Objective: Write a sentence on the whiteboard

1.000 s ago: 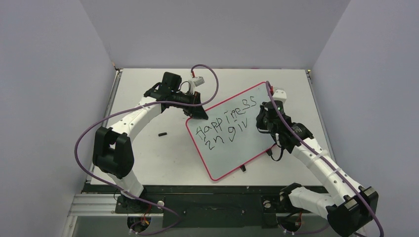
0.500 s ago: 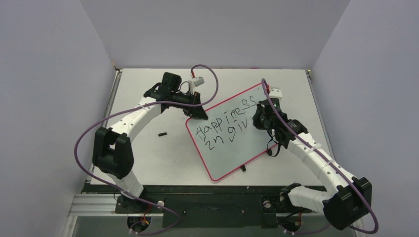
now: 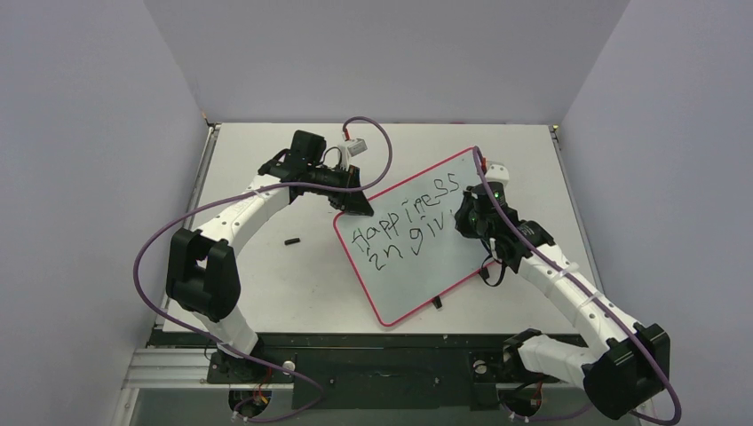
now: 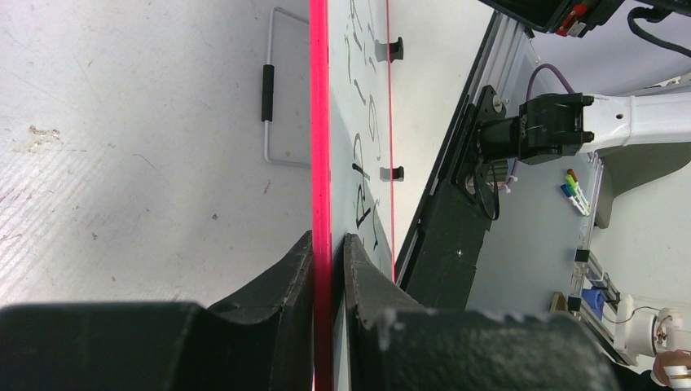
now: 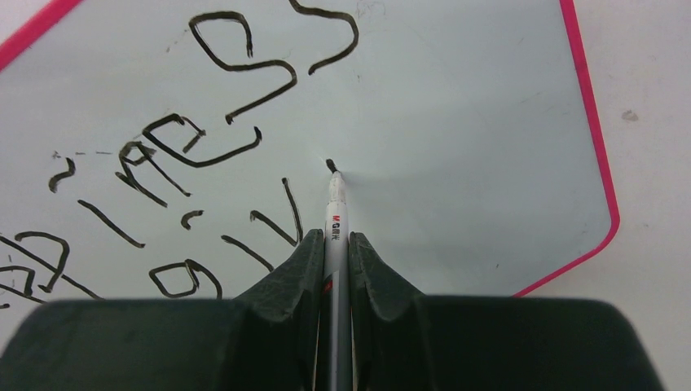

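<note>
sentence [image 3: 408,210] so far: "happiness in giv"
remaining: likely "ing"
right gripper [image 5: 336,238]: clamped on marker [image 5: 335,204]
left gripper [image 4: 328,241]: clamped on whiteboard [image 3: 426,266]

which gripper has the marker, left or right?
The right gripper: it is shut on the marker, tip at the whiteboard. The left gripper clamps the board's red rim instead.

The whiteboard [image 3: 417,275] lies skewed on the worktop [image 3: 266,284]. The left pincer [image 3: 360,206] is at its far-left rim. The right pincer [image 3: 463,222] is over the sentence's [image 3: 404,226] end.
</note>
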Tool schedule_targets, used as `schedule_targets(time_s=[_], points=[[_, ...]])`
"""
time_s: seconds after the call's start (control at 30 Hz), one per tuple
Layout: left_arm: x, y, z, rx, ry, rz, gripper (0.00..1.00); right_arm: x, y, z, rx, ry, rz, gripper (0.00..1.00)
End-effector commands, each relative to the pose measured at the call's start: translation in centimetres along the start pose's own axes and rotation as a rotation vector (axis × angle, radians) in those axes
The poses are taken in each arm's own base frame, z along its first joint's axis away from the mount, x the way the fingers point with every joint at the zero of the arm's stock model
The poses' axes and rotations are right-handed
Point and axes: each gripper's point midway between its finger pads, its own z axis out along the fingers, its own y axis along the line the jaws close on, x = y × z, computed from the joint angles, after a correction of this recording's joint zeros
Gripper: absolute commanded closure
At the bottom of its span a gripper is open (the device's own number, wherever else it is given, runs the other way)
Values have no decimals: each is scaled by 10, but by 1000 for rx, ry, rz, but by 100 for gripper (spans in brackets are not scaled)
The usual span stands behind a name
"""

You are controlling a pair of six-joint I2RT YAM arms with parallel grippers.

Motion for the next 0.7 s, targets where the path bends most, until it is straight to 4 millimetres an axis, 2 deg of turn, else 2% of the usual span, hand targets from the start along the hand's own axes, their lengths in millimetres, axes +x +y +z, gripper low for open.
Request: schedule_targets(time_s=[0.0, 0.17, 0.3, 0.53, 0.67], points=[[-23, -22, -11, 30, -73, 160, 100, 13, -3, -2, -16, 13, 26, 100], [-25, -22, -11, 30, -76, 159, 100, 23, -8, -7, -16, 28, 36, 100], [-25, -24, -12, 32, -76, 163, 100, 22, -9, -14, -13, 21, 37, 100], [-24, -23, -11, 32, -77, 164, 100, -10, 1, -35, -27, -53, 33, 100], [-24, -24, -12, 32, -78, 165, 100, -26, 8, -36, -35, -78, 32, 100]])
